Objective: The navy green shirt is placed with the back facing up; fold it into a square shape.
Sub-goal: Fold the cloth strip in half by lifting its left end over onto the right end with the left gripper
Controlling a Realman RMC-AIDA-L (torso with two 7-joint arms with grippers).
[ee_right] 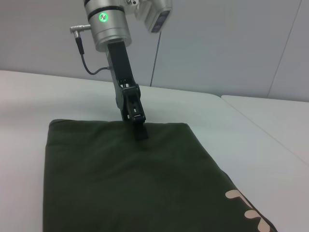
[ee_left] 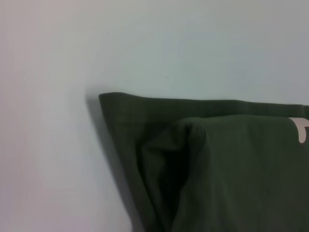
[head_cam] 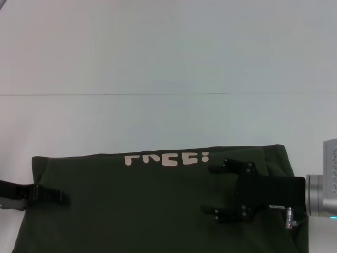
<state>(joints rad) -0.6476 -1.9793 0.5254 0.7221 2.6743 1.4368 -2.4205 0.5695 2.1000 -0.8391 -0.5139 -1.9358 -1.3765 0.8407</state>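
The navy green shirt (head_cam: 147, 205) lies flat at the near edge of the white table, folded into a wide band. Its cream lettering (head_cam: 166, 158) shows upside down along the far edge. Over the shirt's right part my right gripper (head_cam: 209, 190) hovers open, nothing between its two fingers. At the shirt's left end my left gripper (head_cam: 64, 197) looks shut, its tip down on the cloth near the edge; the right wrist view shows this gripper (ee_right: 140, 133) touching the shirt (ee_right: 120, 179). The left wrist view shows the shirt's folded corner (ee_left: 231, 174) with layered cloth.
The white table (head_cam: 158, 63) stretches bare beyond the shirt, with a thin seam line (head_cam: 105, 95) across it. In the right wrist view a grey wall (ee_right: 217, 43) stands behind the table and a gap (ee_right: 231, 104) separates a neighbouring tabletop.
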